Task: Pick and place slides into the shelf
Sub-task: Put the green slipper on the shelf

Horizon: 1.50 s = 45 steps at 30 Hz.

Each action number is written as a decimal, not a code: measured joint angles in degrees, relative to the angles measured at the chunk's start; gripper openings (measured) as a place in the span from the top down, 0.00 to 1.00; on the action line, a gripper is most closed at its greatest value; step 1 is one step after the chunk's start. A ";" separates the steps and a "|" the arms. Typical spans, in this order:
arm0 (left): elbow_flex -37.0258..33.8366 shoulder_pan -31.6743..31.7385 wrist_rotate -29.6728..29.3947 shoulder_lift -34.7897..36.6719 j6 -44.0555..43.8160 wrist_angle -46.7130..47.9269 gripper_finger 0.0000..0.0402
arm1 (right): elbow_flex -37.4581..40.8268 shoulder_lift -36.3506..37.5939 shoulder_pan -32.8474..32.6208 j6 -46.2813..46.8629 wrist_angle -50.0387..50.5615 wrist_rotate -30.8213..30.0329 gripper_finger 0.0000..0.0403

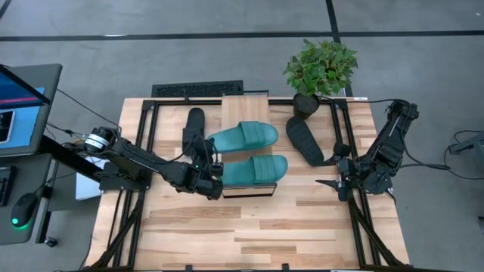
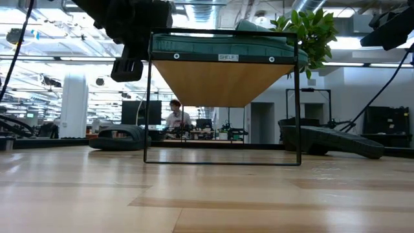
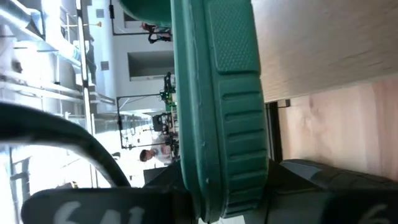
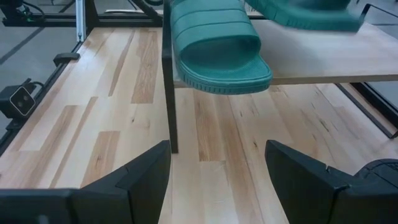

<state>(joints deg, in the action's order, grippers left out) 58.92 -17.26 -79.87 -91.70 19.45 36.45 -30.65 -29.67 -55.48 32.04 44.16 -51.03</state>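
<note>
The shelf stands mid-table, a light-wood top on a black frame. Two teal slides lie sole-down on its top: the far one and the near one, whose toe end overhangs the shelf's right edge. My left gripper is shut on the far one's left end. One black slide lies on the table left of the shelf. The other lies on the table to the right. My right gripper waits open, right of the shelf. My left gripper pinches the far teal slide's heel end between its two fingers, one over the footbed and one under the sole. The fingers come about level from the table's near side, across the slide. The slide lies flat, with most of it on the shelf top.
A potted plant stands at the far right corner of the table. A keyboard lies beyond the far edge and a screen sits off to the left. Black frame rails run along both table sides. Bare tabletop lies toward the near edge.
</note>
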 joint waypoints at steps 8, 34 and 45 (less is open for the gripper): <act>0.00 -0.01 0.04 0.00 -0.08 0.02 0.86 | 0.00 0.00 0.00 0.12 0.00 0.02 0.37; 0.00 -0.81 5.16 -0.17 0.93 0.09 0.86 | 0.00 0.00 0.00 0.60 -0.02 0.04 0.37; 0.02 -0.81 7.78 -0.17 0.97 0.07 0.86 | 0.00 0.00 0.00 0.60 -0.02 0.04 0.37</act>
<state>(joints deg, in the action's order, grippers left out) 58.94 -18.06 -72.09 -91.88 20.43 36.52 -30.65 -29.67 -55.48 32.64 44.14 -50.98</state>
